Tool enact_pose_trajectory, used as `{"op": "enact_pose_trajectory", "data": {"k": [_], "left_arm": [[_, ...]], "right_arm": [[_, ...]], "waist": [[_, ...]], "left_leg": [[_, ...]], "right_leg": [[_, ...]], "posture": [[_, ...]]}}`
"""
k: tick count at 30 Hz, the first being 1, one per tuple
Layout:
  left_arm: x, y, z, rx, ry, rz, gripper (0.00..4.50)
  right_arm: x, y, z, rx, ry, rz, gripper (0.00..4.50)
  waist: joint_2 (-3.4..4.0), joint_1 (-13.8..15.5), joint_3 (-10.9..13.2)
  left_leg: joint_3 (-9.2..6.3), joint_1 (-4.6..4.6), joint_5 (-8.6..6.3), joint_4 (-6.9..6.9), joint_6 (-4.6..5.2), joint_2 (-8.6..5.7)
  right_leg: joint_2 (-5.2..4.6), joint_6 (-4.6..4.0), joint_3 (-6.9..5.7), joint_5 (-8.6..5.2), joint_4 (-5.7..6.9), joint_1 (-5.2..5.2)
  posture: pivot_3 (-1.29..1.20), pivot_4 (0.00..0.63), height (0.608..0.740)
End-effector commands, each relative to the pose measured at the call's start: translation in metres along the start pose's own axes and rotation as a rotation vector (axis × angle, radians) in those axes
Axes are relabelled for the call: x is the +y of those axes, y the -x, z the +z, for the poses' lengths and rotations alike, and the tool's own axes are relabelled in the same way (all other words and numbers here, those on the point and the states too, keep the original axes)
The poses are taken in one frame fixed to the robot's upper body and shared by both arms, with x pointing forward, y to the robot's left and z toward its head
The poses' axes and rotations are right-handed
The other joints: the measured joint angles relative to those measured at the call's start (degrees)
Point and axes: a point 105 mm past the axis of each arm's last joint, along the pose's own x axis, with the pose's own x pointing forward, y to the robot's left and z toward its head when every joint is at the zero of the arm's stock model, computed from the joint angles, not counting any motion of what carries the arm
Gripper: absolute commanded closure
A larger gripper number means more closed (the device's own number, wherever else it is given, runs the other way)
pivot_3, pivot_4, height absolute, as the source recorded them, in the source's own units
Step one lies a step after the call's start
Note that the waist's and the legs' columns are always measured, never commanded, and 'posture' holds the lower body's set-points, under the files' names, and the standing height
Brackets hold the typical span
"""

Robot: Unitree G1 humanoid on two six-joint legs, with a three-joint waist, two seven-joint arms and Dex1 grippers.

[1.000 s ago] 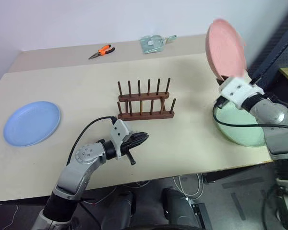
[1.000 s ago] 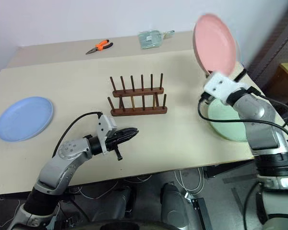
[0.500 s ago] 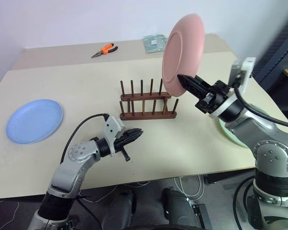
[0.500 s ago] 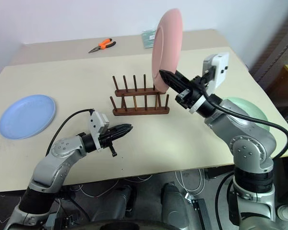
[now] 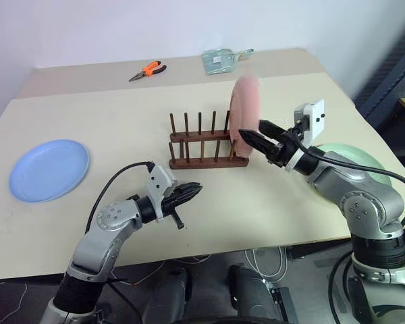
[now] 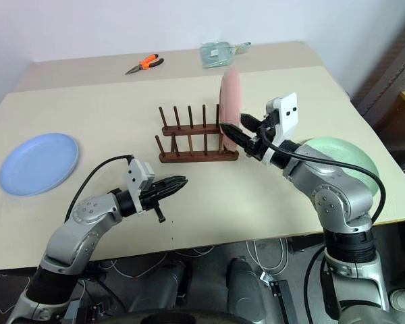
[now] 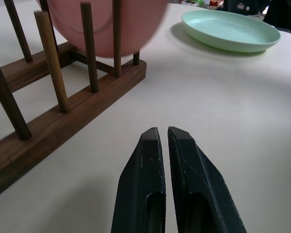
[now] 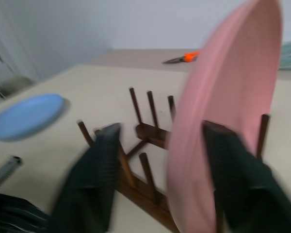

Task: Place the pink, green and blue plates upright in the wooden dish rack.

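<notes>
The pink plate (image 5: 245, 108) stands on edge at the right end of the wooden dish rack (image 5: 201, 160), between its last pegs. My right gripper (image 8: 161, 128) is open, one finger on each side of the plate's lower rim. The green plate (image 6: 347, 154) lies flat on the table at the right, partly behind my right arm. Far left on the table, the blue plate (image 5: 48, 170) also lies flat. In front of the rack and apart from it, my left gripper (image 7: 163, 133) is shut on nothing and points to the right over bare tabletop.
Orange-handled pliers (image 5: 146, 69) and a clear packet (image 5: 222, 59) lie at the back of the table (image 5: 108, 115). Bare tabletop stretches between the blue plate and the rack. The table's front edge runs just below my left arm.
My right arm swung the pink plate from high on the right down into the rack's right end, and its fingers spread apart. The left arm kept still.
</notes>
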Motion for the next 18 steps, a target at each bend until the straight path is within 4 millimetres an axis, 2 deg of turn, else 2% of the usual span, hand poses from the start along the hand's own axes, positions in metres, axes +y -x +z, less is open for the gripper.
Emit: {"op": "enact_pose_trajectory", "data": {"k": [1, 5, 8, 9, 10, 13, 16, 18], "left_arm": [[-0.006, -0.001, 0.011, -0.041, -0.026, -0.023, 4.25], [-0.008, -0.001, 0.009, -0.034, -0.018, -0.037, 4.25], [-0.009, -0.003, 0.007, -0.027, -0.018, -0.056, 4.25], [-0.009, -0.004, 0.007, -0.027, -0.018, -0.064, 4.25], [-0.009, -0.005, 0.007, -0.027, -0.019, -0.073, 4.25], [-0.010, -0.008, 0.007, -0.025, -0.026, -0.089, 4.25], [-0.010, -0.010, 0.007, -0.026, -0.029, -0.097, 4.25], [-0.009, -0.010, 0.008, -0.026, -0.031, -0.101, 4.25]], "right_arm": [[-0.007, 0.025, 0.015, 0.009, 0.189, 0.004, 1.37], [-0.028, 0.066, -0.008, 0.197, 0.272, -0.045, 1.37], [-0.057, 0.097, -0.042, 0.410, 0.337, -0.184, 1.37], [-0.064, 0.107, -0.060, 0.500, 0.345, -0.226, 1.37], [-0.068, 0.115, -0.073, 0.565, 0.345, -0.253, 1.37], [-0.076, 0.124, -0.095, 0.648, 0.330, -0.325, 1.37], [-0.084, 0.127, -0.106, 0.688, 0.330, -0.398, 2.21], [-0.086, 0.125, -0.106, 0.689, 0.345, -0.418, 3.13]], "waist": [[-0.02, 0.34, 0.00], [-0.05, 0.33, 0.01], [-0.05, 0.10, 0.02], [-0.06, 0.04, 0.02], [-0.06, 0.06, 0.02], [-0.05, -0.09, 0.03], [-0.05, -0.08, 0.03], [-0.05, 0.09, 0.03]], "left_leg": [[0.00, -0.02, 0.00, 0.00, 0.00, -0.01], [-0.02, -0.10, -0.04, 0.03, 0.07, -0.03], [0.05, -0.08, -0.05, 0.07, 0.08, -0.01], [0.12, -0.02, -0.05, 0.06, 0.08, 0.01], [0.16, 0.01, -0.05, 0.06, 0.07, 0.03], [0.20, 0.02, -0.05, 0.06, 0.07, 0.05], [0.19, 0.02, -0.05, 0.07, 0.08, 0.05], [0.19, 0.02, -0.05, 0.07, 0.08, 0.05]], "right_leg": [[0.00, 0.03, -0.01, -0.02, -0.01, 0.00], [-0.04, 0.05, -0.05, -0.04, -0.07, 0.02], [-0.06, 0.05, -0.03, -0.03, -0.05, 0.02], [-0.06, 0.07, 0.00, -0.05, -0.03, 0.02], [-0.06, 0.08, 0.01, -0.06, -0.03, 0.03], [-0.05, 0.08, 0.02, -0.07, -0.02, 0.02], [-0.05, 0.07, 0.04, -0.06, -0.01, 0.02], [-0.05, 0.07, 0.03, -0.06, -0.01, 0.02]], "posture": [[0.00, 0.150, 0.739], [0.00, 0.150, 0.739], [0.00, 0.150, 0.739], [0.00, 0.150, 0.739], [0.00, 0.150, 0.739], [0.00, 0.150, 0.739], [0.00, 0.150, 0.739], [0.00, 0.150, 0.739]]}}
